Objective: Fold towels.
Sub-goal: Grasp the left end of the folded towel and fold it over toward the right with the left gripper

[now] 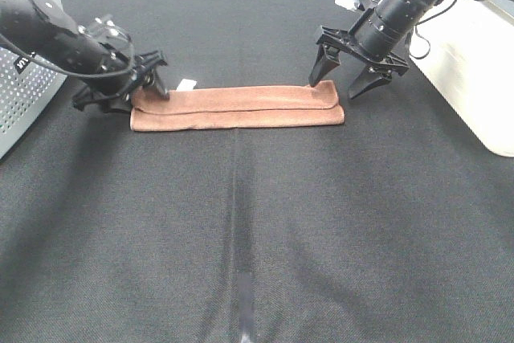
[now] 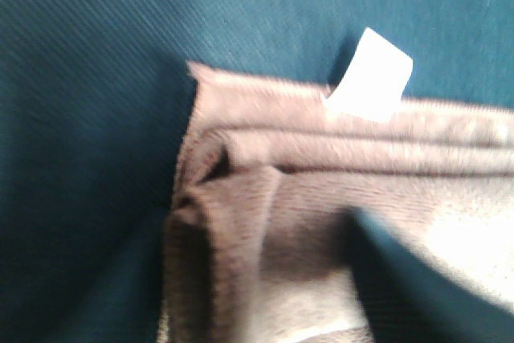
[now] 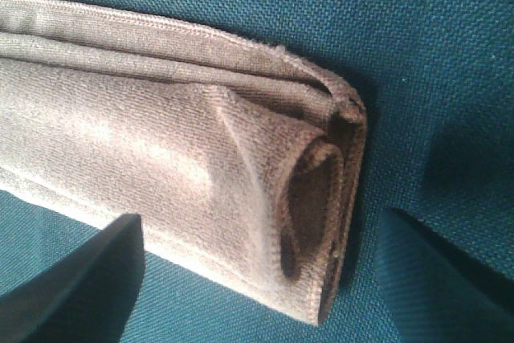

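Observation:
The reddish-brown towel (image 1: pixel 241 108) lies on the black table cloth, folded into a long narrow strip running left to right. Its small white tag (image 1: pixel 186 83) sticks out at the far long edge, a little in from the left end, and also shows in the left wrist view (image 2: pixel 369 76). My left gripper (image 1: pixel 127 98) is low over the towel's left end (image 2: pixel 265 222), jaws spread, with one finger (image 2: pixel 401 279) over the cloth. My right gripper (image 1: pixel 344 79) is open just above the towel's right end (image 3: pixel 161 150), a finger (image 3: pixel 72 287) on each side, holding nothing.
A white perforated basket (image 1: pixel 20 94) stands at the left edge. A white box (image 1: pixel 474 62) stands at the right edge, close behind the right arm. The black cloth (image 1: pixel 257 238) stretches out in front of the towel.

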Controlling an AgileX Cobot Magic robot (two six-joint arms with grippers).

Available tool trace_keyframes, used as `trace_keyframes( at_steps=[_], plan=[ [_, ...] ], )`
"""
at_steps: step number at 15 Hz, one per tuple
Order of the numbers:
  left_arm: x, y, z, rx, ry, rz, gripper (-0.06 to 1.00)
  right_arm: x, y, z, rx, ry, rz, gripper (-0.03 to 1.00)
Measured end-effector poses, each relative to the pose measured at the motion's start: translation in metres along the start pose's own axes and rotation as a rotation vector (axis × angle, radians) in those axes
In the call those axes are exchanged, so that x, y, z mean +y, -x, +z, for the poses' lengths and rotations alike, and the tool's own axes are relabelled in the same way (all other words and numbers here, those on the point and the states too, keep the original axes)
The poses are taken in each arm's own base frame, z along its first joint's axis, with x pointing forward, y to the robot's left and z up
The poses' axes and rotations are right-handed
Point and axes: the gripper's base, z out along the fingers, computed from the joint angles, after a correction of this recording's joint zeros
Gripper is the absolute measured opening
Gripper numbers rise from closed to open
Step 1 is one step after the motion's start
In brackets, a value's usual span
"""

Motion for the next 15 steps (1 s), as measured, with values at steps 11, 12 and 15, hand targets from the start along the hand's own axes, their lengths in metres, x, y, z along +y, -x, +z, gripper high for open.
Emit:
trace_keyframes(
  at_steps=[11,12,15],
  plan=[
    [0.002,0.025,-0.060,-0.039,0.065,0.101,0.07,0.000,-0.005,-0.001,0.059,0.001,-0.003,0.75],
    [0.000,0.031,-0.075,-0.060,0.073,0.104,0.07,0.000,-0.005,-0.001,0.060,0.001,-0.003,0.75],
    [-0.020,0.038,-0.107,-0.113,0.045,0.099,0.07,0.000,-0.005,-0.001,0.060,0.001,-0.003,0.75]
  ],
)
